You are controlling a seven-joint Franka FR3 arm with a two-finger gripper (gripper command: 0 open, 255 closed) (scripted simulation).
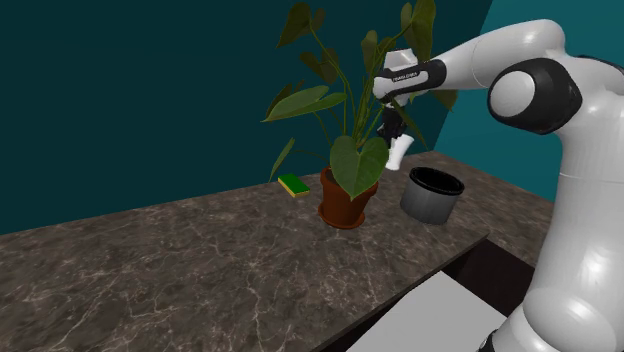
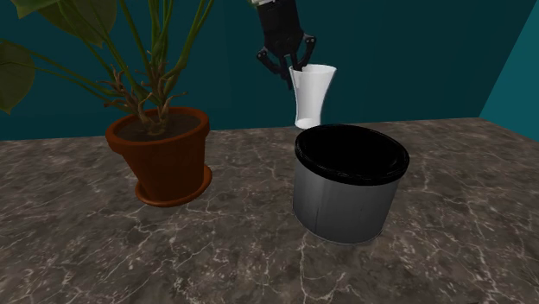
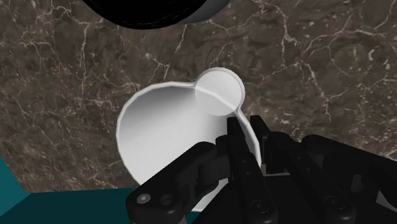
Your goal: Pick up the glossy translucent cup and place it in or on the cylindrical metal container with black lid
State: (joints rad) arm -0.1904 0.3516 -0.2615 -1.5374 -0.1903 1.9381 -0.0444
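Observation:
A white flared cup (image 2: 312, 94) hangs in the air, with my black gripper (image 2: 292, 62) shut on its rim. In the shoulder view the cup (image 1: 399, 150) is up beside the plant's leaves, above and behind the container. In the wrist view one finger is inside the cup's (image 3: 167, 127) wall and one outside, and I look down into it. The grey cylindrical container (image 2: 347, 192) with a black top stands on the dark marble counter (image 2: 259, 250), nearer the second exterior camera than the cup. Its black rim (image 3: 153, 11) lies beyond the cup in the wrist view.
A leafy plant in a brown pot (image 2: 164, 154) stands to the container's left in the second exterior view. A yellow-green sponge (image 1: 293, 184) lies behind the pot (image 1: 345, 197) in the shoulder view. A teal wall rises at the counter's back, and the counter's front edge drops beside my stand.

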